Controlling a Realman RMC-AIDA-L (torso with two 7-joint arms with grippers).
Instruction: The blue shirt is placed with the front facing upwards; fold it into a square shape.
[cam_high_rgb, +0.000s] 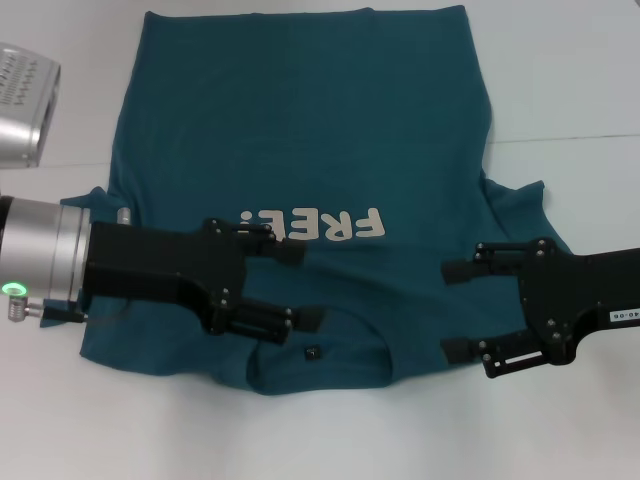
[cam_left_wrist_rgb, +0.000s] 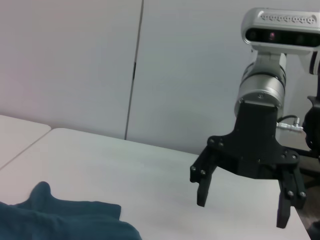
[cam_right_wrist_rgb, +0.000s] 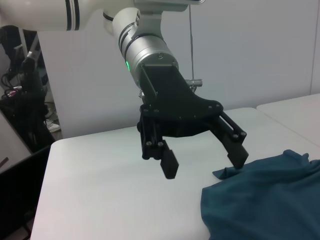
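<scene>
The blue shirt (cam_high_rgb: 300, 130) lies flat on the white table (cam_high_rgb: 560, 420), front up, white "FREE!" lettering (cam_high_rgb: 315, 225) on the chest, collar and small dark neck tag (cam_high_rgb: 312, 352) toward me. My left gripper (cam_high_rgb: 302, 286) is open over the chest left of the collar. My right gripper (cam_high_rgb: 451, 310) is open over the shirt's right shoulder. Both are empty and above the cloth. The right wrist view shows the left gripper (cam_right_wrist_rgb: 205, 162) beside a shirt sleeve (cam_right_wrist_rgb: 265, 200). The left wrist view shows the right gripper (cam_left_wrist_rgb: 243, 209) and a sleeve (cam_left_wrist_rgb: 65, 220).
A silver camera housing (cam_high_rgb: 25, 100) is mounted on my left arm, beside the shirt. A seam between table tops (cam_high_rgb: 570, 138) runs right of the shirt. A bare white table strip lies between the collar and the near edge.
</scene>
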